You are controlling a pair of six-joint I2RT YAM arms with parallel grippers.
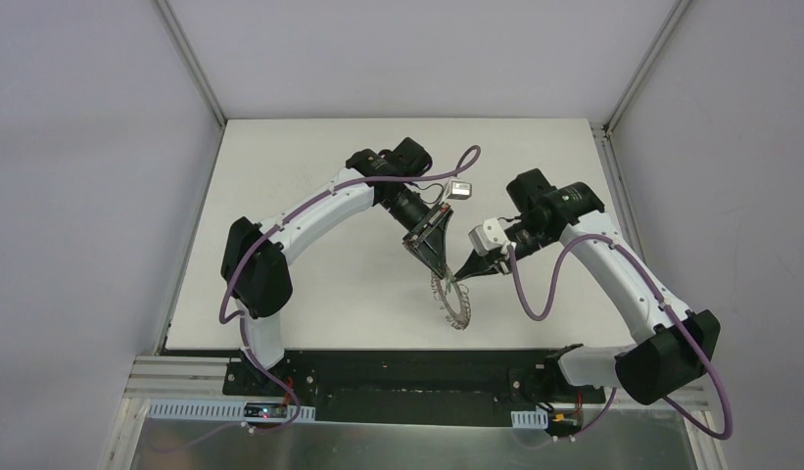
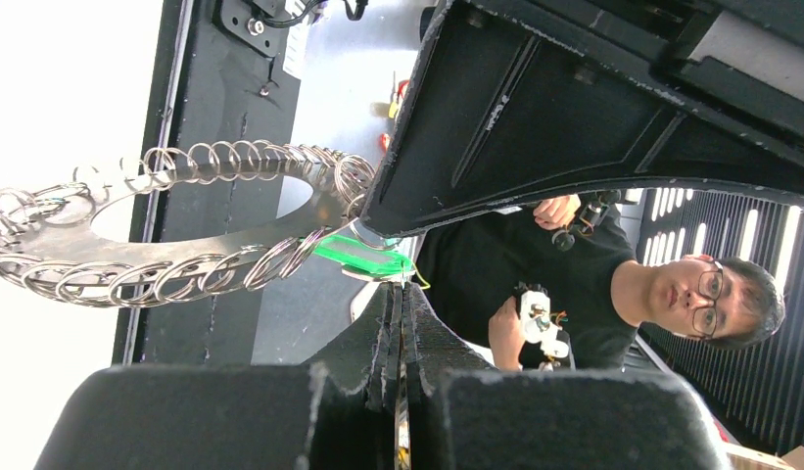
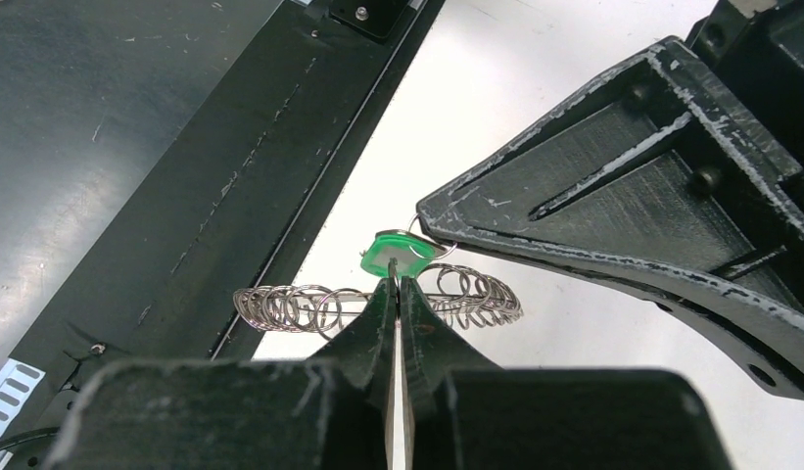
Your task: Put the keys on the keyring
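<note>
The keyring (image 1: 443, 297) is held tilted above the table between both gripper tips; its grey plate (image 2: 212, 240) and fringe of wire loops (image 3: 280, 305) show in both wrist views. The key's green head (image 2: 363, 257) lies at the ring's edge, just above my right fingertips (image 3: 390, 253). My left gripper (image 2: 404, 286) is shut, pinching a thin wire loop beside the green key's head; its tip also shows in the right wrist view (image 3: 420, 217). My right gripper (image 3: 396, 281) is shut on a small wire loop of the ring, against the green head. The key's blade is hidden.
The black base rail (image 1: 407, 367) runs along the near table edge, right under the ring (image 3: 182, 147). The white table (image 1: 300, 176) stretches behind. A person in black (image 2: 662, 294) sits beyond the near edge. Purple cables hang from both arms.
</note>
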